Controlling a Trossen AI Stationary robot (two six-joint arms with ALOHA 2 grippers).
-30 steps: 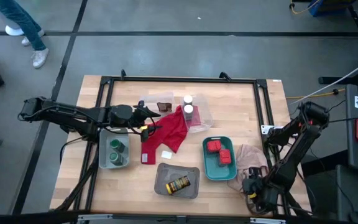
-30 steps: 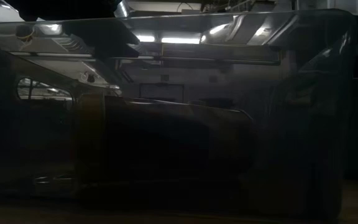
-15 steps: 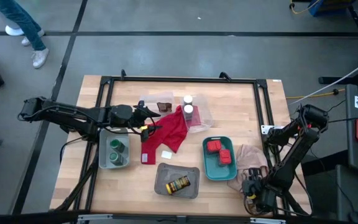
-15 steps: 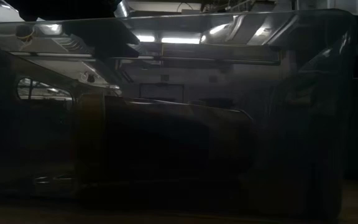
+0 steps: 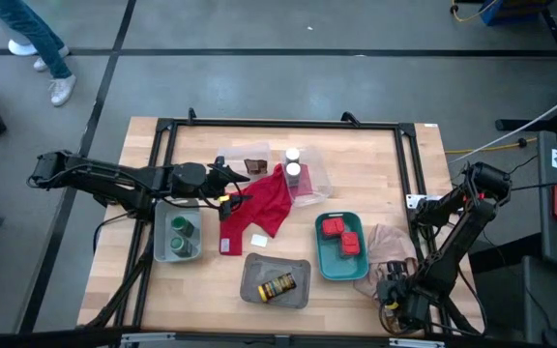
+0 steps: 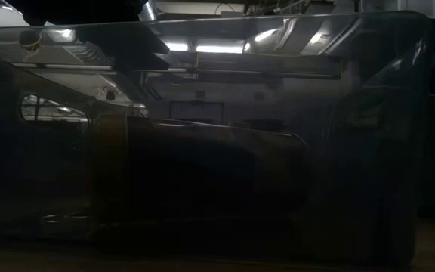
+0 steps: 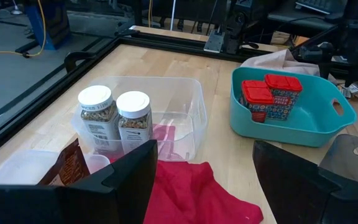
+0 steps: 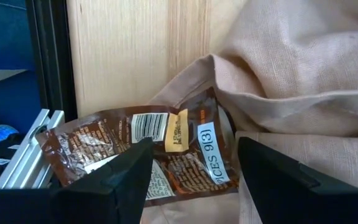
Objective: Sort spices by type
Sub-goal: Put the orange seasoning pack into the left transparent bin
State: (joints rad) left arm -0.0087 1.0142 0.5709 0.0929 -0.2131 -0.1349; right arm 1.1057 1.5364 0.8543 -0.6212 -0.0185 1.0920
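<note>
Little shifts over last second: left arm holds pose, right arm dips slightly then stops, spices lie as before, so sorting is paused, not advancing.

Tabletop (image 5: 366,155): pale wood, black frame; grey floor beyond, person's legs far corner.

Red cloth (image 5: 264,203) mid-table, beige cloth (image 8: 303,68) at right edge.

Left claw (image 5: 232,186) spread, empty, over red cloth, near clear tray with bottles (image 7: 114,118).

Right claw (image 8: 191,180) spread, hovering over packet (image 8: 148,152) on beige cloth; likely next pick.

Tins (image 7: 269,96) in teal tray; green jars (image 5: 180,234) in grey tray.
</note>
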